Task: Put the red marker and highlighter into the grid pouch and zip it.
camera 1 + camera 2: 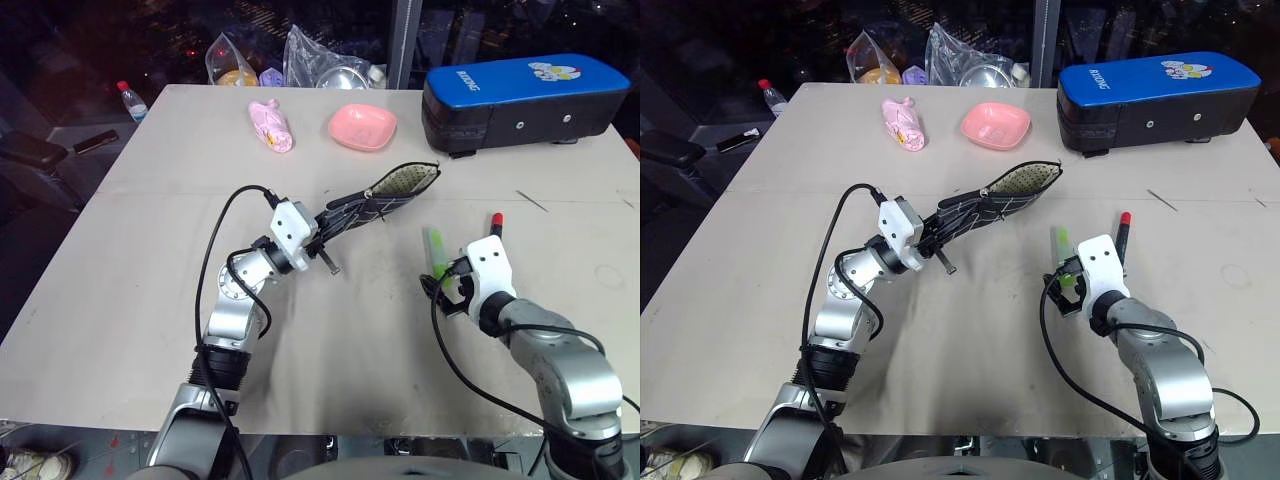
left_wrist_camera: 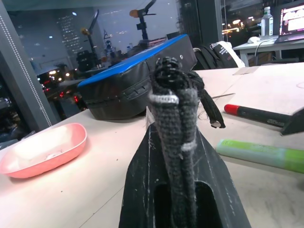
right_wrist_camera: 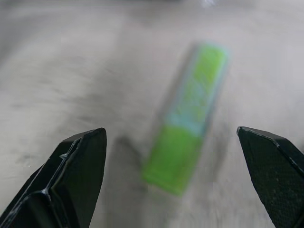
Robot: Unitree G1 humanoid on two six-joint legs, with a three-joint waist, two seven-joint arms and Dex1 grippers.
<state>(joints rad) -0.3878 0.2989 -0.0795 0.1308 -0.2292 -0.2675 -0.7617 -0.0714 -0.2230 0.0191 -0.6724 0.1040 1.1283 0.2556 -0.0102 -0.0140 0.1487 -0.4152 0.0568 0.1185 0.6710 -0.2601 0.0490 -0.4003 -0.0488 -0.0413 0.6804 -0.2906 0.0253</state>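
1. Black grid-lined fabric, the grid pouch (image 1: pixel 375 205), is held off the bench (image 1: pixel 130 300), slanting from the left end effector (image 1: pixel 322 238) up toward the far right, with its mouth gaping at the far end.
2. That left end effector is clamped on the pouch's near end; the left wrist view shows the two fingers pressed against either side of the fabric (image 2: pixel 173 156). The left forearm rises from the bench's near edge and bends at the wrist toward the right.
3. Light green, the highlighter (image 1: pixel 437 252) lies flat on the bench just right of the pouch, not inside it.
4. Directly before the right end effector (image 3: pixel 175 156), the highlighter sits between widely parted fingers (image 3: pixel 76 166) that touch nothing; the end effector tips downward toward the bench, just behind the stick's near end.
5. Beside the highlighter, on its right, the red marker (image 1: pixel 1122 232) lies on the bench, red tip pointing away, partly hidden by the right wrist.
6. Farther back stand a pink bowl (image 1: pixel 362 126), a pink wrapped item (image 1: pixel 272 125) and a big blue-and-black case (image 1: pixel 525 100).
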